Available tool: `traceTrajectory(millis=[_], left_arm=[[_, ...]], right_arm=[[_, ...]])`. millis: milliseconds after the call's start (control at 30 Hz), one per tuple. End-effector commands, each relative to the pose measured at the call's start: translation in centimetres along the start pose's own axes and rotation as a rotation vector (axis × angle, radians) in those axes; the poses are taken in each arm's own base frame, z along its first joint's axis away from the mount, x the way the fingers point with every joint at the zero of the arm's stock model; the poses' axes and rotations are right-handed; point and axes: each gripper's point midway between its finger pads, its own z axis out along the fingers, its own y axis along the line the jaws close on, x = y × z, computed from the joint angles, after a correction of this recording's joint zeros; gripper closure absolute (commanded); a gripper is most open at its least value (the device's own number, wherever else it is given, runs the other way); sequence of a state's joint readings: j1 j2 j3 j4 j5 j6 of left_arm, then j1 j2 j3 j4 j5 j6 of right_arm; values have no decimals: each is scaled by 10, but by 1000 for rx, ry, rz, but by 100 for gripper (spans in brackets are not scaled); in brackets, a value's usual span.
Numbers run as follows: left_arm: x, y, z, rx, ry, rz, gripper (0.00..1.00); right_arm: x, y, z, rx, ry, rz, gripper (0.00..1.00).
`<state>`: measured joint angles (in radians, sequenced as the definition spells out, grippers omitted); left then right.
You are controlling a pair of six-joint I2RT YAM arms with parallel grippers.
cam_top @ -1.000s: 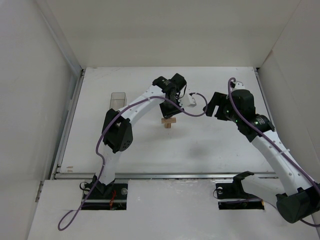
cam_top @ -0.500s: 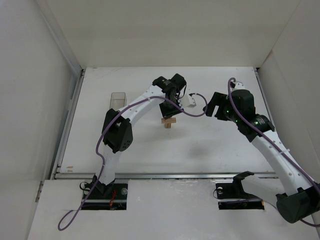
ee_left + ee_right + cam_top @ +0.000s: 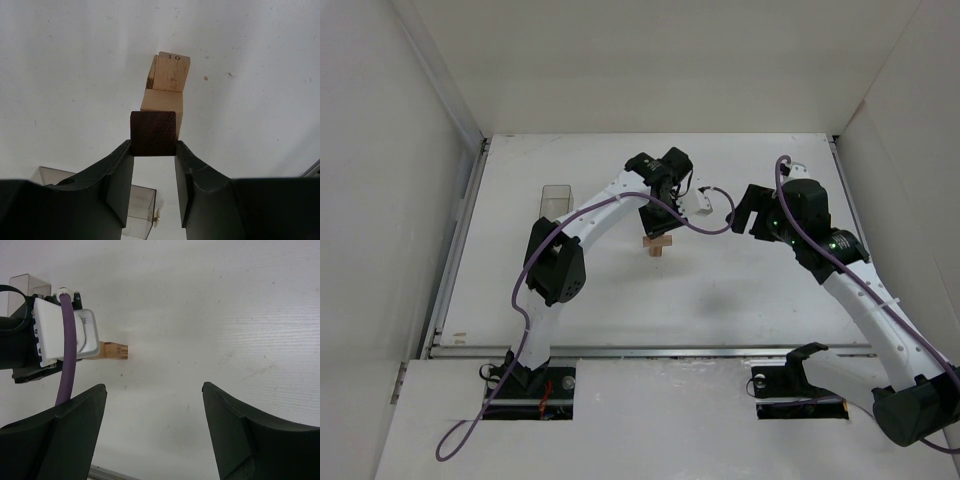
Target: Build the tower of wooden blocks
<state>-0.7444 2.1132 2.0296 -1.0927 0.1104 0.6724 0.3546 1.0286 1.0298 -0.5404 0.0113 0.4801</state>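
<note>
one tan bar [image 3: 172,72] beyond the gripped dark block [image 3: 153,133] reads "10".

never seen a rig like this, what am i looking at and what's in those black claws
Two robot arms stand at a white table. The wide picture looks down from above; the other two come from wrist cameras, so the black shapes are each arm's own fingers. The left gripper is shut on a dark reddish-brown block, over the tan bars of the wood block tower. The right gripper is open and empty. A clear plastic box sits further left.
</note>
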Motion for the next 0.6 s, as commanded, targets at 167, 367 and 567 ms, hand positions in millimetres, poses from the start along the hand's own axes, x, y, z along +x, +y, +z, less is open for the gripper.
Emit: traceTrajectory(millis=[167,367,567], left_arm=[[-6,-12,-19,23,-37,38,82],[-1,-13,-18,21,-23,47,82],[1,-14,-16,27,-14,46,78]], right_arm=[[-7,3,1,-18,-31,-13,17],[-7,3,1,-18,-31,-13,17],[-7,3,1,-18,-31,-13,17]])
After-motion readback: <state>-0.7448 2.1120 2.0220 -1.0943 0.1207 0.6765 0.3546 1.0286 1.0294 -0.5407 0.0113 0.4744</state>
